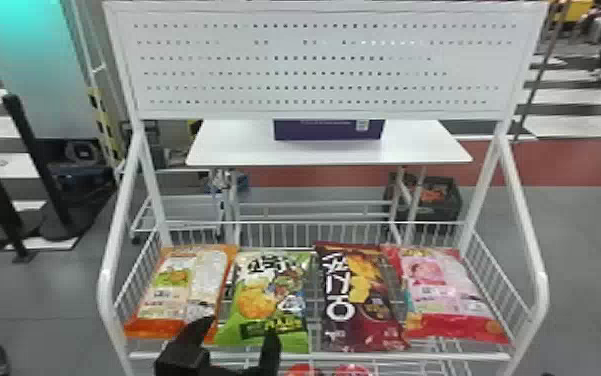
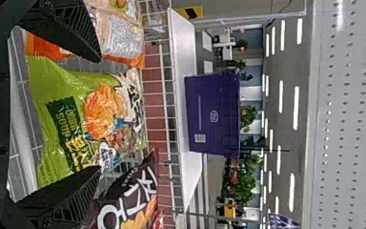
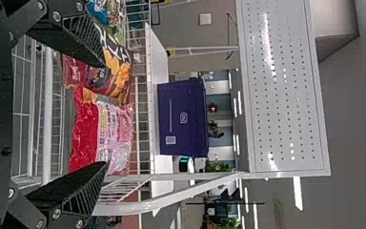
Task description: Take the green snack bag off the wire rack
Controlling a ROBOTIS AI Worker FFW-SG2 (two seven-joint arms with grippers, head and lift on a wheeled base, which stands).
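Left tool point(image 1: 240, 327) has its fingers apart, up at the near end of the green bag point(image 1: 264, 292); can't tell if it's touching yet, but nothing's clamped. The green bag is on the wire rack point(image 1: 344, 356), lying printed side up between the orange bag point(image 1: 174, 290) and the dark red bag point(image 1: 359, 300); the pink bag point(image 1: 444, 290) is at the right end of that row. Right tool point(image 3: 104, 114) also has its fingers apart, nothing between the tips, with the pink and dark red bags out past them; behind the rack there's a purple box point(image 1: 329, 131) on a white top point(image 1: 234, 150).
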